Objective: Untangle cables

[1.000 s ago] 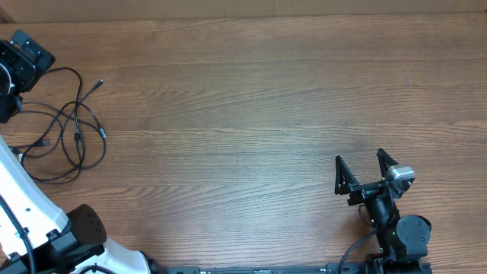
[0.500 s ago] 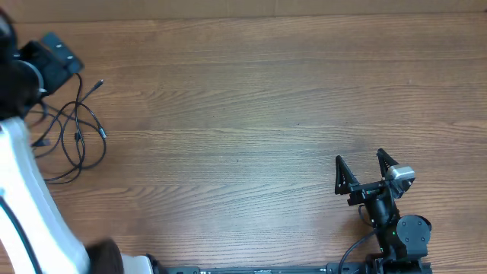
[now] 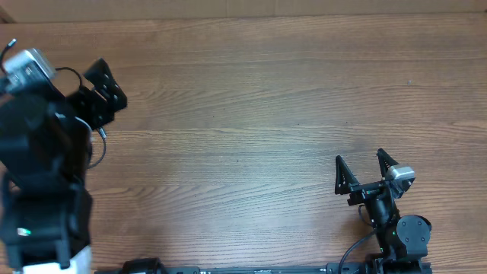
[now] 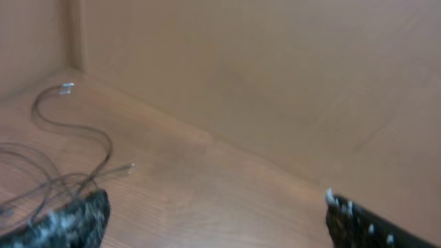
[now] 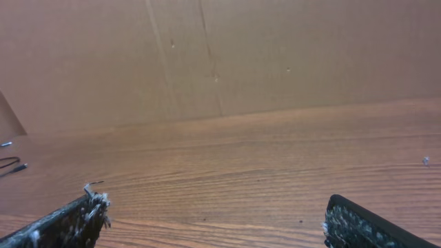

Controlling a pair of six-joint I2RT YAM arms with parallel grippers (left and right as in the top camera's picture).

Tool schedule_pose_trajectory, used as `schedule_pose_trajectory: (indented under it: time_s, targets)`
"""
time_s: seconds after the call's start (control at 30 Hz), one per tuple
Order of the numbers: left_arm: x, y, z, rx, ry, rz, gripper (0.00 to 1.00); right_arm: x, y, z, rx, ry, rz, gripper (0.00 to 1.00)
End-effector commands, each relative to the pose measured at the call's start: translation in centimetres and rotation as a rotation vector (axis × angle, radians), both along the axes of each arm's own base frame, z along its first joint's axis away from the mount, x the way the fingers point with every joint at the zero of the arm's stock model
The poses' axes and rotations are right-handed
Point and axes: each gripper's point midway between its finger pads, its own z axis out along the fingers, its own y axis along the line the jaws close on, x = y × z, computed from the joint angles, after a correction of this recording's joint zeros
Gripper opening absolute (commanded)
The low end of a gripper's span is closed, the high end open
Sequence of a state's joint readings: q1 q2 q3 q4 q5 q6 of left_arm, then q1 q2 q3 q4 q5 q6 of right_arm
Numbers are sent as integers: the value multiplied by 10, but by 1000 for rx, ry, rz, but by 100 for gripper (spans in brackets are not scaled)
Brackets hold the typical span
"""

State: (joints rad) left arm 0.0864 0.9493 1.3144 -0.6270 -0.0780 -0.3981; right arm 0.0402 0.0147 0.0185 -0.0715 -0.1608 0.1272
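Note:
The cables (image 4: 65, 180) are thin black cords lying tangled on the wooden table, at the left in the left wrist view, with one small plug (image 4: 67, 87) near the wall corner. From overhead my left arm covers most of them, and only a short stretch of cable (image 3: 101, 134) shows beside it. My left gripper (image 3: 106, 87) hangs open above the tangle's right side and holds nothing. My right gripper (image 3: 365, 169) stands open and empty at the front right, far from the cords. Two cable ends (image 5: 10, 166) show small at the far left of the right wrist view.
A brown cardboard wall (image 4: 275, 83) closes the back of the table and forms a corner at the far left. The right arm's base (image 3: 407, 236) sits at the front edge. Bare wood (image 3: 251, 114) lies between the two arms.
My left arm has swung right over the cables, hiding most of them from overhead. Its gripper stayed open. The right arm has not moved.

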Motion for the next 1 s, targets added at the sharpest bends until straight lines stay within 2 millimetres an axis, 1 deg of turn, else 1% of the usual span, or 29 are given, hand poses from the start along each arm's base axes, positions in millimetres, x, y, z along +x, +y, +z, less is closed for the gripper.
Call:
schedule_pose_trajectory:
  time_s: [0.0,0.07,0.13,0.2,0.23,0.3,0.53,0.57,0.7,0.83,0.9,0.97]
  targets:
    - [-9,-12,-43,5,-26,-67,100,0,2,-1,3,-5,10,100]
    - [-11,-14,-63,9,-58,-75,99,0,2,-1,3,-5,10,100]
    - [-13,-14,-88,23,-104,-79,100,0,2,-1,3,-5,10,100]
    - [-17,-16,-104,57,-168,-86,100,0,2,-1,3,-5,10,100]
    - [-22,-21,-114,118,-230,-106,100,0,2,-1,3,-5,10,100]
    - [-29,-25,-127,179,-279,-115,99,0,2,-1,3,-5,10,100]
    - [-49,-18,-188,206,-290,-63,99,0,2,-1,3,-5,10,100]
    - [-52,-18,-200,211,-290,-62,100,0,2,-1,3,-5,10,100]
    - [-57,-17,-226,217,-254,-58,100,0,2,-1,3,-5,10,100]
    - [-61,-16,-239,233,-202,-65,100,0,2,-1,3,-5,10,100]
    - [-64,-17,-253,232,-149,-72,99,0,2,-1,3,-5,10,100]
    - [-63,-19,-250,242,-159,-88,100,0,2,-1,3,-5,10,100]
